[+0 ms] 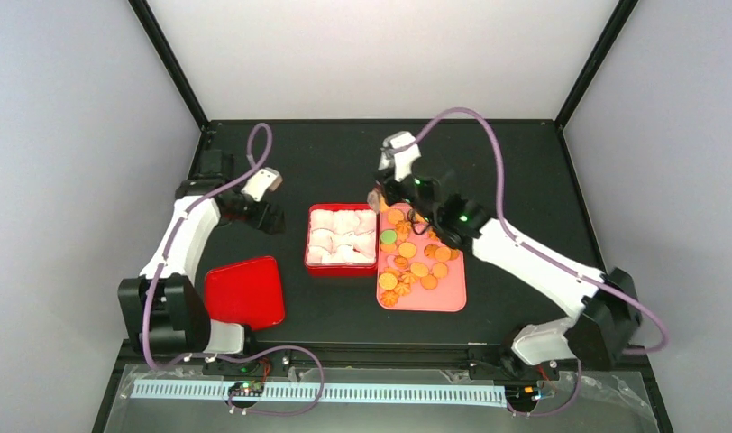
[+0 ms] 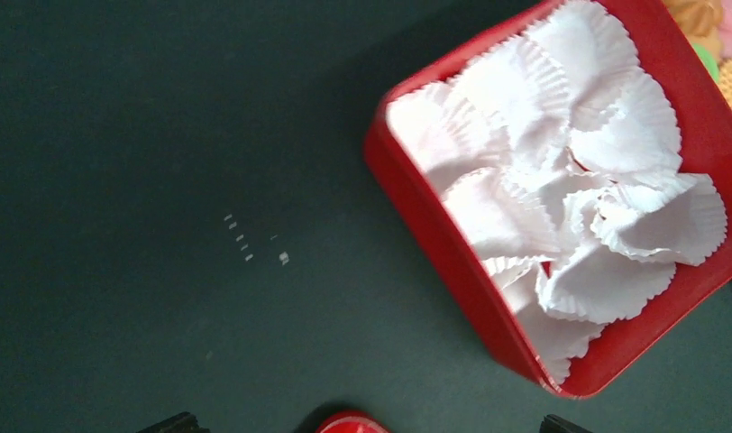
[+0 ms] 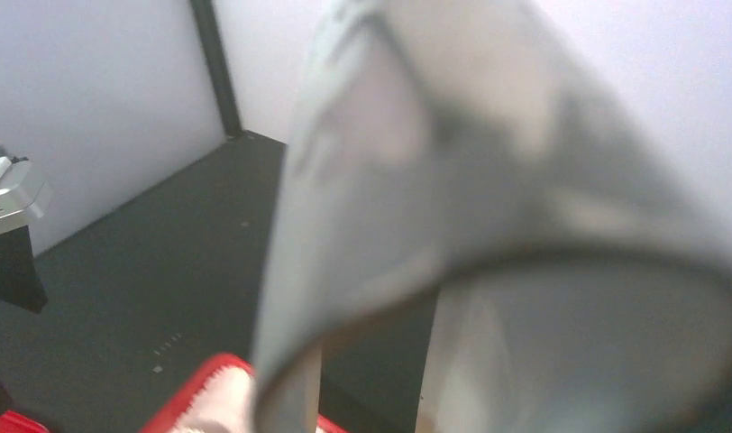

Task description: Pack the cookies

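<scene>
The cookies (image 1: 409,259), mostly orange-golden with one green, lie on a pink tray (image 1: 448,295). A few show at the top right of the left wrist view (image 2: 700,18). My right gripper (image 1: 391,188) is over the tray's far left corner, shut on the metal tongs (image 3: 489,180), which fill the right wrist view as a blur and hide my fingers. My left gripper (image 2: 370,424) is open and empty above the table, just left of the red box (image 2: 434,234). It also shows in the top view (image 1: 274,219).
The red box (image 1: 308,242) holds white paper cups (image 2: 561,180) and stands directly left of the tray. Its corner shows in the right wrist view (image 3: 196,388). A red lid (image 1: 245,293) lies at the near left. White walls ring the black table.
</scene>
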Action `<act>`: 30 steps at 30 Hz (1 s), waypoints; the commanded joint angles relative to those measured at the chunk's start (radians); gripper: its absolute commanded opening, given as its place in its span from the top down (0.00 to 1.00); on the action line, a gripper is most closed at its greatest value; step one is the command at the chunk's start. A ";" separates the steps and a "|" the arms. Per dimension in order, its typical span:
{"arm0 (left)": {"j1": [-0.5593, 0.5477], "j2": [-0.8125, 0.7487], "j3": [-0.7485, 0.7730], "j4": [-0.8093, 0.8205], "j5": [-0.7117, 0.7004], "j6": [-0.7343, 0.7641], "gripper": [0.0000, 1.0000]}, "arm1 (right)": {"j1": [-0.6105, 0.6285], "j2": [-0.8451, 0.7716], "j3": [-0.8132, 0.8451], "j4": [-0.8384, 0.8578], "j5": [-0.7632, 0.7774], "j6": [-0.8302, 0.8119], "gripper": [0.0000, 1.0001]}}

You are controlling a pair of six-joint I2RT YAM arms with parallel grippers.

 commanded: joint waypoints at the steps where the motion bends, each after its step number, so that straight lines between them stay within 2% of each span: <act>1: 0.100 -0.055 0.034 -0.160 0.042 0.041 0.01 | 0.059 0.176 0.156 0.030 -0.065 -0.039 0.84; 5: 0.160 -0.077 0.019 -0.197 0.063 0.070 0.01 | 0.101 0.346 0.322 0.032 -0.098 -0.038 0.84; 9: 0.175 -0.099 -0.022 -0.193 0.071 0.079 0.01 | 0.119 0.486 0.464 0.032 -0.113 -0.024 0.84; 16: 0.178 -0.099 -0.033 -0.191 0.098 0.069 0.01 | 0.120 0.654 0.612 0.029 -0.097 -0.015 0.83; 25: 0.178 -0.144 -0.048 -0.196 0.069 0.088 0.01 | 0.119 0.753 0.712 0.015 -0.099 -0.011 0.70; 30: 0.178 -0.167 -0.057 -0.190 0.067 0.093 0.01 | 0.120 0.736 0.675 0.027 -0.091 -0.006 0.63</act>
